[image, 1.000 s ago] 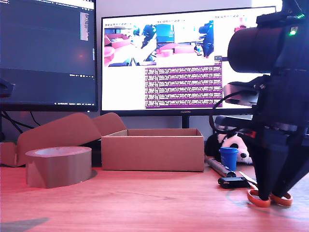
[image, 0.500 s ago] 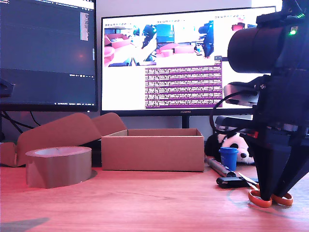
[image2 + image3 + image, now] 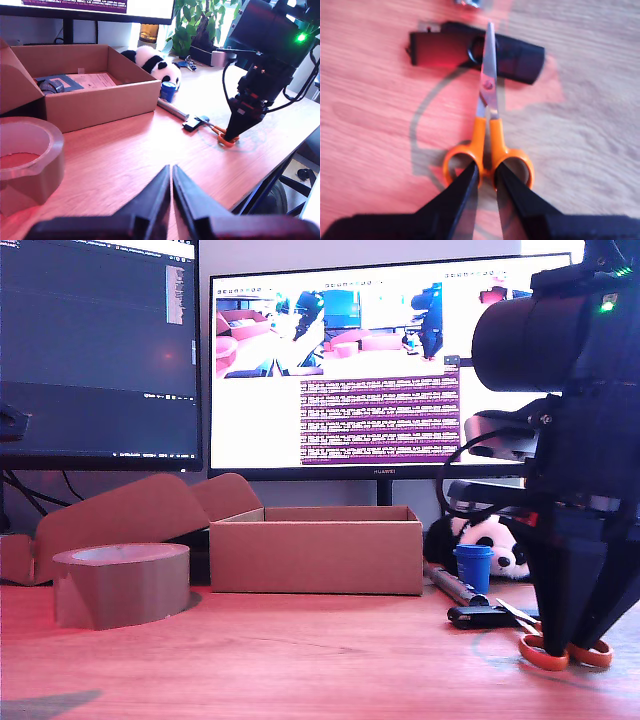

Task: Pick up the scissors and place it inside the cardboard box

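The scissors (image 3: 488, 131) lie flat on the wooden desk, orange loops toward my second gripper (image 3: 486, 172), silver blades over the black stick (image 3: 440, 49). Its two fingers reach into the loops and pinch the inner handle bars. At the exterior view's right, that gripper (image 3: 562, 648) stands on the orange scissors (image 3: 545, 656). The cardboard box (image 3: 315, 556) sits mid-desk, open, flap back. My first gripper (image 3: 171, 176) hovers low over bare desk, fingers together with nothing between, with the box (image 3: 100, 102) and the scissors (image 3: 225, 140) ahead of it.
A brown tape roll (image 3: 120, 585) stands at the exterior view's left of the box. A blue cup (image 3: 472, 565), a toy panda (image 3: 495, 538) and a silver rod (image 3: 450, 585) lie between box and scissors. Two monitors back the desk. The box holds papers (image 3: 92, 80).
My second gripper and the orange loops have slid slightly toward the exterior view's right, and more of the blade shows beside the black stick.
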`<state>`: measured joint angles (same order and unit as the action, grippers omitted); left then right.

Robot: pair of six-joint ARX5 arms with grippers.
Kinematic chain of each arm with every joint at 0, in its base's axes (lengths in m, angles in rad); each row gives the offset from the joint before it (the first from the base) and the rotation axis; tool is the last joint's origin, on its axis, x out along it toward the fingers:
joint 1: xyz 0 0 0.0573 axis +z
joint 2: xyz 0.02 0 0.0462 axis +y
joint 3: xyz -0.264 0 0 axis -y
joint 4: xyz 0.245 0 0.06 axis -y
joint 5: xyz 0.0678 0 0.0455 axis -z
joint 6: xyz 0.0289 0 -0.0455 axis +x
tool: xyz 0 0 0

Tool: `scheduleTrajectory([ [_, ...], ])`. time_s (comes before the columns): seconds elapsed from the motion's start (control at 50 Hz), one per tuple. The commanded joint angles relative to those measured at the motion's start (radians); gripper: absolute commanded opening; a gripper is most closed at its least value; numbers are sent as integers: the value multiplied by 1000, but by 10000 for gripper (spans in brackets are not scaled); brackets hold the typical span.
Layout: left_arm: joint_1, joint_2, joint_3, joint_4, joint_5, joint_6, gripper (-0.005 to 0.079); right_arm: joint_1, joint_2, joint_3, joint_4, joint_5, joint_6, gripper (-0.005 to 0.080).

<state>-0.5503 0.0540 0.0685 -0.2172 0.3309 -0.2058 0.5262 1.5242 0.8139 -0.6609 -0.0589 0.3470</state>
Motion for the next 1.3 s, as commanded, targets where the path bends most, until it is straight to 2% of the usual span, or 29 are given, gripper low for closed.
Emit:
scheduleTrajectory([
  [0.0,-4,5,-16,6,-4,9,-23,10,28,18,-14,11,5,-10],
  [0.5,-4,5,-16,5,-13,29,-23,14,28,225,-146,19,-14,-10],
  [0.7,-4,5,-16,6,-27,34,-23,23,28,313,-116,18,-32,-11],
  [0.96,-4,5,-16,14,-29,59,-23,23,33,389,32,19,-63,-11],
  [1.28,-4,5,-16,92,-238,64,-23,23,148,511,112,26,-120,-11],
])
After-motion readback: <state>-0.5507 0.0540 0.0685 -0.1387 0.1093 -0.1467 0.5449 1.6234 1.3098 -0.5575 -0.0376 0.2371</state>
